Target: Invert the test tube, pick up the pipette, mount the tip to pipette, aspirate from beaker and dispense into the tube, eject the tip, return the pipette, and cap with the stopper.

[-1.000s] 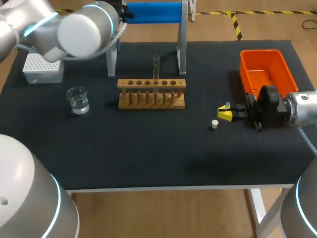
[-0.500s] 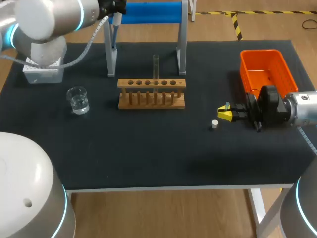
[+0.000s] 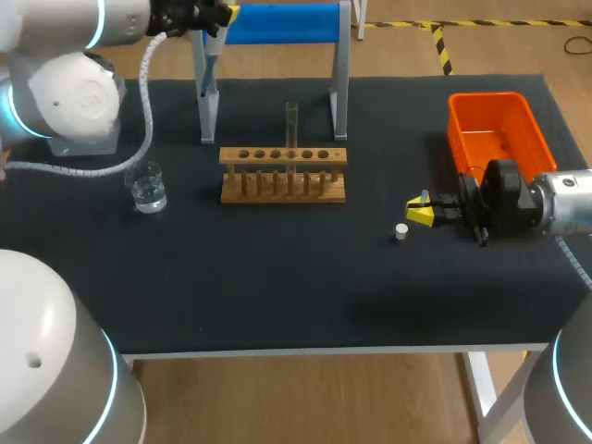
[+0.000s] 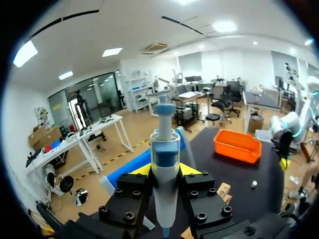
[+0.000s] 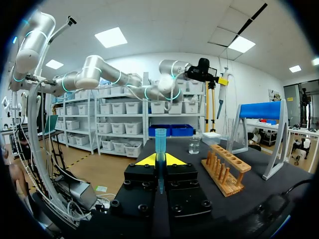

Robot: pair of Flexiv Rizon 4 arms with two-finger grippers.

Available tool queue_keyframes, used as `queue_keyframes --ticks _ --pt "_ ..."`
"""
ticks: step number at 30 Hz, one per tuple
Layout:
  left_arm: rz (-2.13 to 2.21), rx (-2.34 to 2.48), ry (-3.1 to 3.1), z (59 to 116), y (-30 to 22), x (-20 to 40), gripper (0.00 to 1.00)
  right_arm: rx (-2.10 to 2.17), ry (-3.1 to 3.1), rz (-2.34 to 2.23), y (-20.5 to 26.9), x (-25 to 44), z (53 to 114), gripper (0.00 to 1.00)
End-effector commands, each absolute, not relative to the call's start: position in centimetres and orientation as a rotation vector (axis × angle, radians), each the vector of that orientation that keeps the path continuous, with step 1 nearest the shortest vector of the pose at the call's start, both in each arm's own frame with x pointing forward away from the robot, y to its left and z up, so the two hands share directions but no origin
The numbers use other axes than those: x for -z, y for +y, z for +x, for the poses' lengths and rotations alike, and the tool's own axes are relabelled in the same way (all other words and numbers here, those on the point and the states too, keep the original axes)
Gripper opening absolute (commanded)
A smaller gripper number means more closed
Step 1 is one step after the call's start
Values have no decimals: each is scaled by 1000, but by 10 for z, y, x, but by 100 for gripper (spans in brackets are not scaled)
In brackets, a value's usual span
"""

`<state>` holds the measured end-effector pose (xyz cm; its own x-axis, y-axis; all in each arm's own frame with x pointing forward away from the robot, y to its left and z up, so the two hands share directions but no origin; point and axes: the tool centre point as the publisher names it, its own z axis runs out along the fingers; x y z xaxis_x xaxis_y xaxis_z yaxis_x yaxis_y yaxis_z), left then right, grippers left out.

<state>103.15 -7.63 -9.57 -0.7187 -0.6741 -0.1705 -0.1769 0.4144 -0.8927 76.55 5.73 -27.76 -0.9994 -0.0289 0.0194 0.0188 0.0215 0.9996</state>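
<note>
Our left claw [image 4: 165, 170] pinches the white-and-blue plastic pipette [image 4: 165, 149] around its barrel, below the plunger knob. It holds the pipette upright in the air, beyond and to the left of the wooden test-tube rack [image 3: 283, 174]. Our right claw [image 5: 160, 160] hangs low to the right of the rack. Its 2 fingers are pressed onto a translucent blue pipette tip [image 5: 160, 139] at about mid-length, open mouth up.

We judge the pipette light, stiff and smooth. The barrel is the right place to hold it, since that leaves the plunger free. A hard push along its length could let it slide through the fingers, though.

The tip looks nearly weightless, thin-walled and tapered, so a tight squeeze may pop it out. A hold below the collar keeps the mouth clear for the pipette's nose.

The clear glass test tube [image 3: 291, 120] stands upright in the rack's back row. It is brittle and slick, and best taken on its upper wall. The small white stopper [image 3: 401, 232] lies on the black table [image 3: 277, 287], right of the rack, just beside the right claw. The glass beaker [image 3: 146, 185] sits left of the rack.
</note>
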Motion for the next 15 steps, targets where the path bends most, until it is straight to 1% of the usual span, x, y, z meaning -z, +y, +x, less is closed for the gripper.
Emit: queue_keyframes --ticks 1,8,15 --pt "-292 1628 2668 1007 -61 93 0 2175 -2222 11 57 278 765 0" --pt "-176 1822 2680 987 -60 103 0 2175 -2222 11 57 278 765 0" --pt "-162 1764 2708 983 -61 106 0 2175 -2222 11 57 278 765 0"
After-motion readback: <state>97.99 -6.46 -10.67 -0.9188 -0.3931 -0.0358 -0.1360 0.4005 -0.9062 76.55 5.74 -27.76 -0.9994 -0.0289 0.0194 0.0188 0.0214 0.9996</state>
